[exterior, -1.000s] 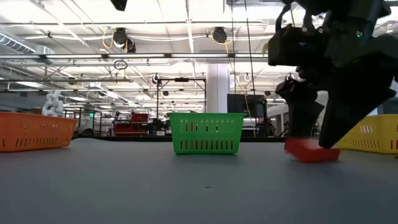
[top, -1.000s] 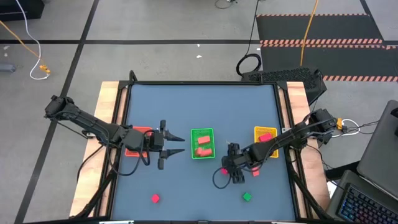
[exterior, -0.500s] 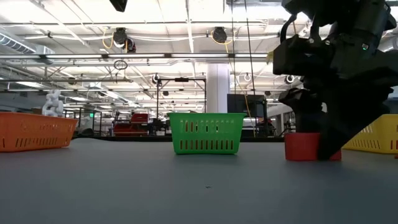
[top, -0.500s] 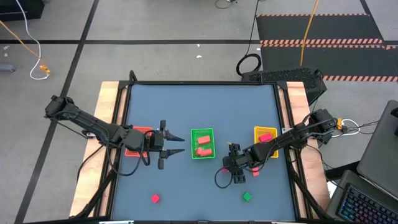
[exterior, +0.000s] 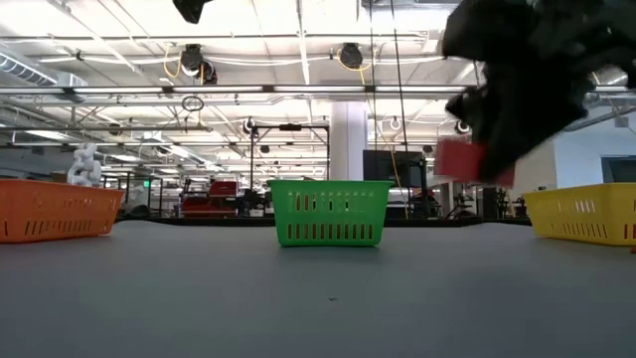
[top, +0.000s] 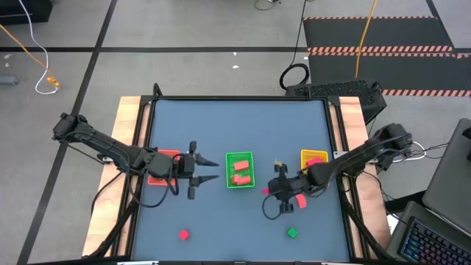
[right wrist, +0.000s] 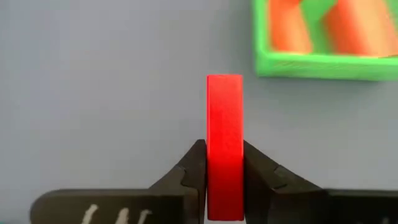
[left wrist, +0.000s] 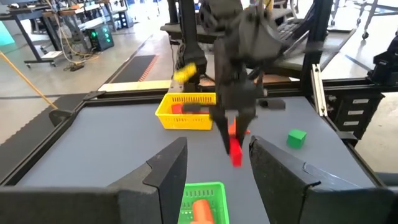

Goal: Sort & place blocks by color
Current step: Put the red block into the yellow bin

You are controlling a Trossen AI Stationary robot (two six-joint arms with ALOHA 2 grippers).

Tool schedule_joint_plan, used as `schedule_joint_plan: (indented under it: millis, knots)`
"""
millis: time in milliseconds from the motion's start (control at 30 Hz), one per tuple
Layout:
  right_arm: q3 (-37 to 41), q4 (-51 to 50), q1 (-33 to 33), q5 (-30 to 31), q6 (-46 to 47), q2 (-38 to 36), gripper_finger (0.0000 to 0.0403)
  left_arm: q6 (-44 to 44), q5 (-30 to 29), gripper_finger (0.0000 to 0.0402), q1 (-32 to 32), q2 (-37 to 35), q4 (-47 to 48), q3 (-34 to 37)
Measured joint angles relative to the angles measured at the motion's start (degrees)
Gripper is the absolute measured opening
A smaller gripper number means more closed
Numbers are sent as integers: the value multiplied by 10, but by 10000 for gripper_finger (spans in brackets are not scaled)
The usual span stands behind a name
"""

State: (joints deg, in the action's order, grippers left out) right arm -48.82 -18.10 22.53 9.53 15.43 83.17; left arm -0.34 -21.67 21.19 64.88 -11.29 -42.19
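Right wrist view gives you the right gripper [right wrist: 224, 171] clamped on a flat red bar-shaped block [right wrist: 224, 140], lifted near the green plastic tray [right wrist: 323, 62]. Your left gripper [top: 207, 171] hangs open beside the orange tray [top: 159, 177].

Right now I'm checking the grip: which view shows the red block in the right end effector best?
The right wrist view: the red block is in the middle of it, clamped between both fingers. The low view shows it lifted but blurred, the left wrist view shows it small, and the high view mostly hides it.
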Motion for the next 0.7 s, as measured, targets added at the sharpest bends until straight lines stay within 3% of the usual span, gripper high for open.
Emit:
schedule_joint_plan:
  millis: [133, 233, 333, 467, 700]
  knots:
    - [-1, -96, 0, 80, 45, -77, 49, -3, 0, 175, -2, 0, 0, 0]
    - [-1, -205, -2, 155, 141, -132, 49, -4, 0, 175, -2, 0, 0, 0]
    - [-1, -313, -2, 187, 258, -177, 49, -4, 0, 175, -2, 0, 0, 0]
    - [-1, -396, 1, 188, 374, -207, 49, -5, 0, 175, -2, 0, 0, 0]
    - [-1, -433, 9, 141, 462, -211, 49, -9, 0, 175, -2, 0, 0, 0]
